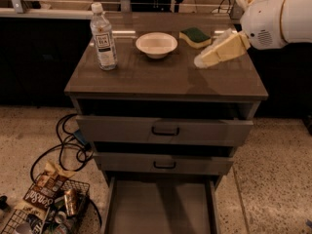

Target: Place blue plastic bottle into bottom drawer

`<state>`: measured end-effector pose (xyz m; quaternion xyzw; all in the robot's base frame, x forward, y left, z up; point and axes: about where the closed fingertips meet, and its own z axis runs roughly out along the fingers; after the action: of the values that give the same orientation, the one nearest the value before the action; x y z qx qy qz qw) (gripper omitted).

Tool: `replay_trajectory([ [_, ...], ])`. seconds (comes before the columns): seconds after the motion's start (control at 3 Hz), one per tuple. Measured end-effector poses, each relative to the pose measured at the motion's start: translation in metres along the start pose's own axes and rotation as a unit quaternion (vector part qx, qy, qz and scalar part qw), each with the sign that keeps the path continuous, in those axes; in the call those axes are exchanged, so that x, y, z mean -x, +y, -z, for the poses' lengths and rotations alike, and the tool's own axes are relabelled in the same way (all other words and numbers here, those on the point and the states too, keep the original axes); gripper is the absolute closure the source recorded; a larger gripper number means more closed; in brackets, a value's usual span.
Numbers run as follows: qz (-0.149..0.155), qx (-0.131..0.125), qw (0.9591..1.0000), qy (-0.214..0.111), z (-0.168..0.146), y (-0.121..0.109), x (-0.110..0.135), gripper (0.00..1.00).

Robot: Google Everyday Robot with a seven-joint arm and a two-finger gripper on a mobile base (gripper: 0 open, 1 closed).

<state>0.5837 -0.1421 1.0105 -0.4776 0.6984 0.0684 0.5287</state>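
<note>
Blue plastic bottle (104, 38) upright top-left; bottom drawer (161, 208) open; end effector (201, 61) top-right.

The single camera is looking steeply down from in front of the cabinet (165, 77), facing its drawer fronts from fairly near. The bottom drawer (158, 208) is running off the lower edge, and the gripper (207, 57) is hanging at the upper right.

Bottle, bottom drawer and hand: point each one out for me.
bottle (103, 42), camera view, on its white label.
bottom drawer (161, 206), camera view, on its bare grey floor.
hand (204, 58), camera view, near its tip, over the right of the cabinet top (161, 79).
</note>
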Motion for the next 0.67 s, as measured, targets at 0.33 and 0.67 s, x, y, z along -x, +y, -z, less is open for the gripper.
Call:
replay_trajectory([
  [0.33,-0.022,-0.022,0.9957,-0.087,-0.034,-0.016,0.019,0.00],
  [0.67,-0.042,-0.022,0.9878,-0.148,-0.059,-0.020,0.033,0.00],
])
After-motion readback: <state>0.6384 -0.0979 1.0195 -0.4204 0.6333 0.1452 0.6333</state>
